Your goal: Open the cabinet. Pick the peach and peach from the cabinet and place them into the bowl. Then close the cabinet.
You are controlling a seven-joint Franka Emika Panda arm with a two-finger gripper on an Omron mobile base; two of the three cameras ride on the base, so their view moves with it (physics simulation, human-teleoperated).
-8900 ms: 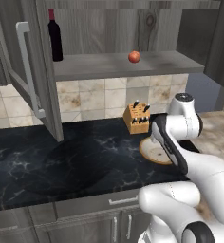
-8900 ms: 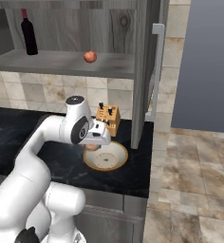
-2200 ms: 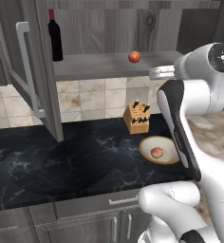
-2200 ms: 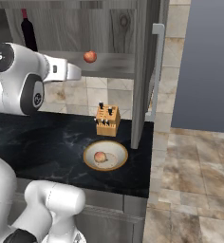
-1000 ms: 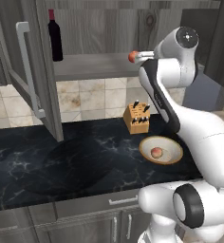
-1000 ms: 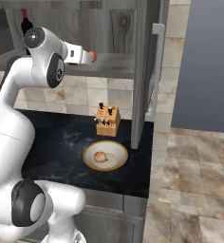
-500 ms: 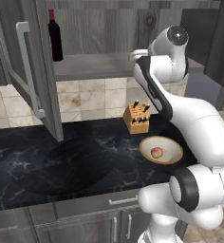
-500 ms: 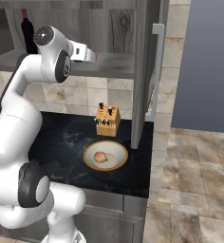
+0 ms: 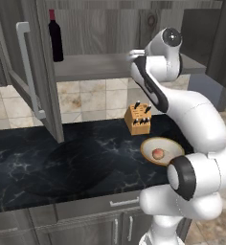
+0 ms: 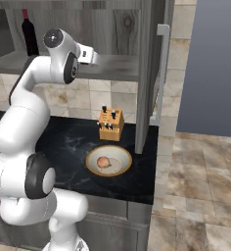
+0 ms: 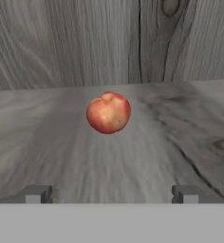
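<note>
A red-orange peach (image 11: 108, 112) sits on the open cabinet (image 10: 122, 66) shelf, centred ahead of the gripper (image 11: 109, 193), whose jaws stand wide and empty. It looks light, round and likely to roll, so gripping across its widest middle seems safest.

Arm (image 9: 182, 103) seemingly hides the shelf peach (image 11: 108, 112) from both bases.
</note>
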